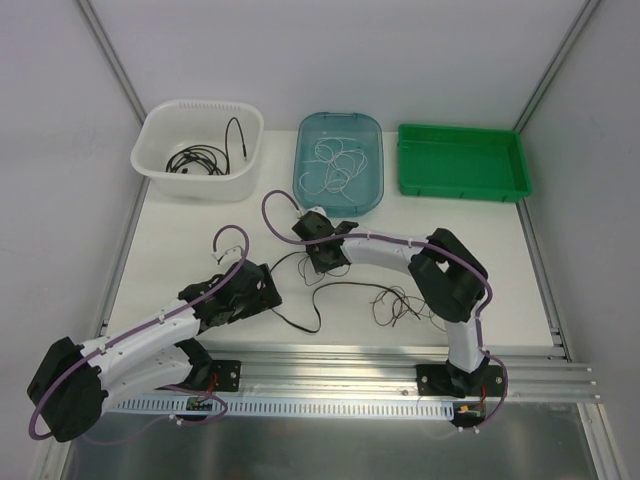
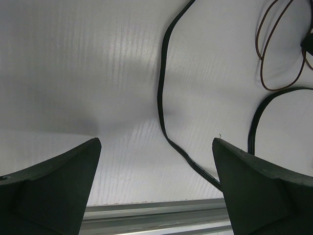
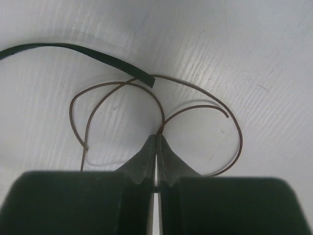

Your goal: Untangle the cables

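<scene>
My right gripper (image 3: 157, 138) is shut on a thin brown wire (image 3: 117, 87) that loops out on both sides of the fingertips over the white table. A flat black cable end (image 3: 73, 48) lies just beyond it. In the top view the right gripper (image 1: 325, 262) sits mid-table, with the brown wire tangle (image 1: 405, 305) to its right. My left gripper (image 2: 156, 161) is open and empty above a flat black cable (image 2: 160, 93) that runs between its fingers; in the top view the left gripper (image 1: 262, 290) is beside the black cable (image 1: 300, 318).
A white basket (image 1: 160, 165) at the back left holds black cables (image 1: 195, 158). A blue tray (image 1: 375, 195) holds white cables (image 1: 335, 165). A green tray (image 1: 462, 160) stands at the back right. A metal rail (image 1: 400, 360) runs along the near edge.
</scene>
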Tool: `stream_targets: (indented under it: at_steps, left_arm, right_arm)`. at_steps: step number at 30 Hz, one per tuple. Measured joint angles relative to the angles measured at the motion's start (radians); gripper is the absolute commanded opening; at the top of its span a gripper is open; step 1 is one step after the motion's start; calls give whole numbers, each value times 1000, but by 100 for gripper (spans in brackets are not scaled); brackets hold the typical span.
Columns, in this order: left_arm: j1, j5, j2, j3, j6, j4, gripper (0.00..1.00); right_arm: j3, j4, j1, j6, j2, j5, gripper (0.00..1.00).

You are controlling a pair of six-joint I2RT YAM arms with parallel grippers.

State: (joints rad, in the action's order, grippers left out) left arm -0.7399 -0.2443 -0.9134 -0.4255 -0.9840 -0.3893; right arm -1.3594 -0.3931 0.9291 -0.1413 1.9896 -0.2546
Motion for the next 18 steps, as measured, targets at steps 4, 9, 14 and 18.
stream_targets:
  at_steps: [4,9,14,18]
  left_arm:
    - [0,0,16,0,0,0,99]
    - [0,0,40,9,0,2,99]
    - [0,1,49,10,0,3,99]
    - [0,4,50,10,0,3,99]
  right_arm:
    - [8,4,3,-1,-8,-2,1]
    - [95,-15,5,-5,-95,8,1]
    - [130,-77,5,0,-259,0,1]
    - [126,-108,-6,19,-409,-22,1]
